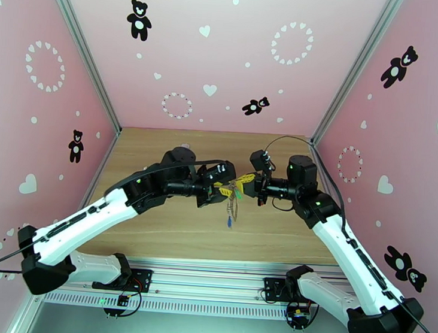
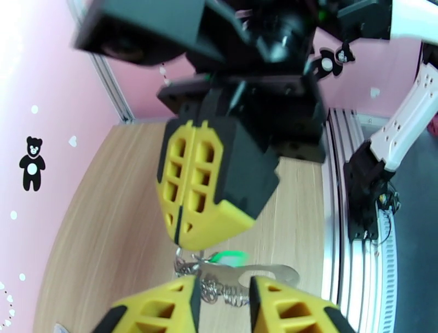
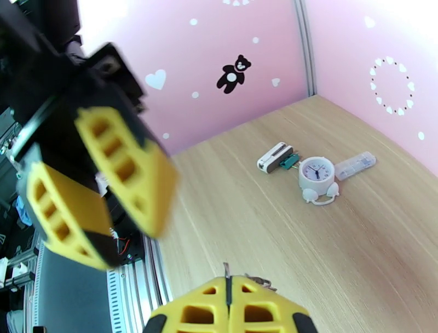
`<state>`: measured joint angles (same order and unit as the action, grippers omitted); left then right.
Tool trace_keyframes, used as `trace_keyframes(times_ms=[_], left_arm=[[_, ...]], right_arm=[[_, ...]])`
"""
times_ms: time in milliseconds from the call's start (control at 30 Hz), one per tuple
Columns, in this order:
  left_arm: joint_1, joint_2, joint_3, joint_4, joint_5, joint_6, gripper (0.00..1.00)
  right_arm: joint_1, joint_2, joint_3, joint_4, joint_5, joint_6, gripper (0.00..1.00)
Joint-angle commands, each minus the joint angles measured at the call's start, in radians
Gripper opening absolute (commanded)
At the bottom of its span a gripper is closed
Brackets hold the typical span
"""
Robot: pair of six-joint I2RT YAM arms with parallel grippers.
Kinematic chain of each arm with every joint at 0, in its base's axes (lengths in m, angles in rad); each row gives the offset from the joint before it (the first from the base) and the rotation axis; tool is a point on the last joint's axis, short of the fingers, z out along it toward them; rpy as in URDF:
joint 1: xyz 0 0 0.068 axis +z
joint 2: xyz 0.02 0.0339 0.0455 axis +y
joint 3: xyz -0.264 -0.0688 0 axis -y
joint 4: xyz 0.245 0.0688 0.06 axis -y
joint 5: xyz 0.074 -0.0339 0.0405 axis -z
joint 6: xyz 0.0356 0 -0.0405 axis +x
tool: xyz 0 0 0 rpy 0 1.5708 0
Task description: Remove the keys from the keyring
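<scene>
Both arms meet above the middle of the table. My right gripper [image 1: 249,183] is shut, its fingertips [image 2: 189,235] pinching the top of the keyring [image 1: 233,206], which hangs below as a thin chain. The blue key [image 1: 230,223] dangles at the chain's bottom. The green key [image 2: 230,256] sits just under the right fingertips, silvery metal hanging below it. My left gripper [image 2: 222,298] faces the right one with its fingers [image 2: 159,306] apart, and the chain links [image 2: 211,287] lie in the gap. From the right wrist, my right gripper [image 3: 227,296] shows shut with links [image 3: 260,282] beside it.
At the back of the table stand a round white dial-faced clock [image 3: 316,175], a small white-and-green block [image 3: 276,158] and a clear plastic piece [image 3: 356,164]. Pink walls close in three sides. A metal rail [image 1: 211,277] runs along the near table edge.
</scene>
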<state>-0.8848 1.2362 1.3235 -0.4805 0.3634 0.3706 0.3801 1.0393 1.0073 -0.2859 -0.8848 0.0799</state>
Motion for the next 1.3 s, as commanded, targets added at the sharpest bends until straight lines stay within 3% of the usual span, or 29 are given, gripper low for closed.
trace_keyframes(times_ms=[0,167,367,700,1267], left_arm=[[0.05,-0.068,-0.085,0.161,0.067,-0.123,0.33],[0.073,-0.098,-0.21,0.355,0.101,-0.221,0.34],[0.086,-0.056,-0.22,0.466,0.11,-0.266,0.33],[0.178,-0.069,-0.265,0.546,0.35,-0.369,0.32],[0.181,-0.06,-0.293,0.591,0.325,-0.376,0.28]], right_arm=[[-0.001,-0.003,-0.009,0.139,0.0,0.069,0.0],[0.002,-0.007,-0.026,0.224,-0.029,0.144,0.0],[0.024,-0.023,-0.043,0.268,-0.023,0.182,0.0],[0.089,-0.056,-0.053,0.295,0.041,0.185,0.0],[0.113,-0.057,-0.031,0.329,0.075,0.201,0.0]])
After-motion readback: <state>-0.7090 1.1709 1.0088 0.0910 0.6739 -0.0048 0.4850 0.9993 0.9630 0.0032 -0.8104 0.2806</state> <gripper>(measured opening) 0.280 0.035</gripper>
